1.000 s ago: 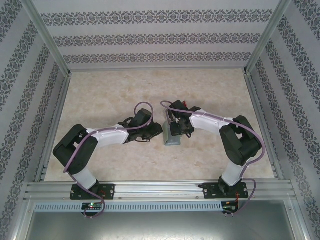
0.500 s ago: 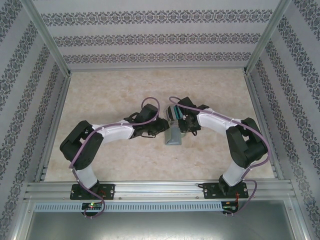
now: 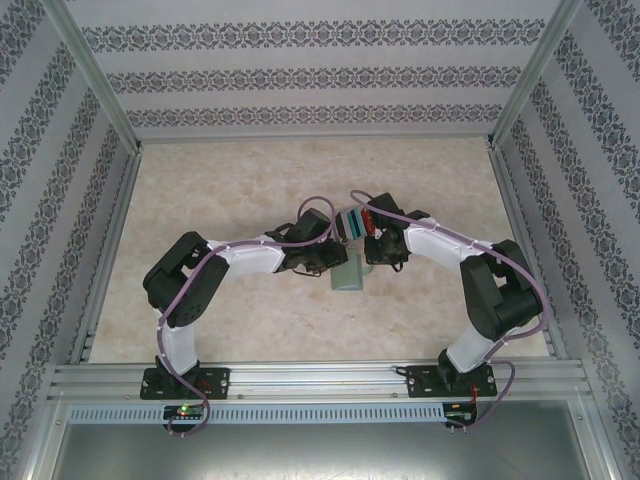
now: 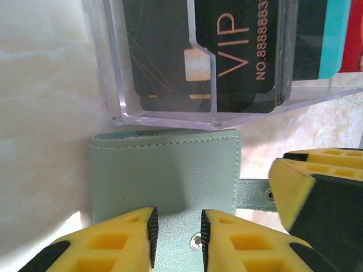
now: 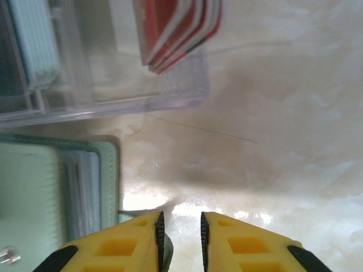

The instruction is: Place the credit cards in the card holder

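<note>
The left arm reaches in from the desk's near left corner toward the middle. There the left pincer stands over the holder, fingertips close together with a narrow gap. A snap shows through the gap. I cannot tell whether this pincer is gripping the cover or only resting on it.

The pale green holder lies flat and closed at mid-desk, slightly toward the near edge. Just beyond its far edge stands a clear tray; whether the two touch I cannot tell.

All the cards stand upright in the tray's slots behind its clear wall: dark ones on the left, then teal, then red on the right.

A strap runs from the holder's right edge to the right pincer. This pincer sits just beside that edge, low over the desk and nearly closed. I cannot tell whether it has the strap. The right arm comes in from the near right corner.
</note>
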You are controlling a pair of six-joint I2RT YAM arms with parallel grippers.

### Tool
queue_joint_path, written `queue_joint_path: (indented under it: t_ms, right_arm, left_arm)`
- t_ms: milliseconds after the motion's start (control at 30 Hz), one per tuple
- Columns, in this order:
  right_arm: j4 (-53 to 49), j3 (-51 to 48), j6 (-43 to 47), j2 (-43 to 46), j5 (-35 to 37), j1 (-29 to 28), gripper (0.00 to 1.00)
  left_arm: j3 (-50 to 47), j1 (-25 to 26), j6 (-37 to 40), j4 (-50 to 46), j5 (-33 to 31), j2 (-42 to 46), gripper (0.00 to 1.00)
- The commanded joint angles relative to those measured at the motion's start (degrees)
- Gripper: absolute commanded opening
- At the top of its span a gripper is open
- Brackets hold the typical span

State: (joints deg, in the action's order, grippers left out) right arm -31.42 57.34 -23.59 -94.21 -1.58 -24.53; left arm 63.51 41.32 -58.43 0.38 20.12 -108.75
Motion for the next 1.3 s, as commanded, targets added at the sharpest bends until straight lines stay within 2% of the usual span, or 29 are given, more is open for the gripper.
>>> queue_joint_path:
  t_ms: [0,333,633,800,833,933,1200,1267]
  right_arm:
    - [-0.94,-1.35,-0.07,2.32,-2.43,1.1,0.24]
    - [-1.11,-2.81,-0.14,2.81,-7.31,1.54,0.25]
    - [-1.34,-2.68,-1.1,7.62,-6.47,1.98,0.29]
    - [-1.03,-2.55,-1.1,5.57,-9.35,2.27,0.25]
    - [-1.02,-2.5,-1.17,5.28,-10.06,2.22,0.26]
    - [-0.56,-2.37,-1.55,5.07,-11.03,1.78,0.42]
    - [-1.03,-0.1,-1.76,0.98,-11.16,-0.25,0.39]
    - [-1.04,0.37,-1.45,0.13,-11.04,-0.75,0.41]
  left_arm:
    - [0.62,0.93,1.08,-2.61,-0.11,-1.12,0.29]
    - [0.74,1.13,0.98,-2.45,-0.09,-1.84,0.29]
    - [1.14,1.31,0.96,-2.36,0.18,-2.17,0.29]
    - [1.09,1.38,0.68,-1.88,0.27,-2.37,0.29]
    - [1.1,1.4,0.63,-1.76,0.27,-2.36,0.29]
    - [1.1,1.39,0.54,-1.67,0.44,-2.37,0.29]
    - [0.93,1.47,0.35,-1.18,0.64,-2.22,0.28]
    - [0.89,1.46,0.28,-0.9,0.71,-2.34,0.29]
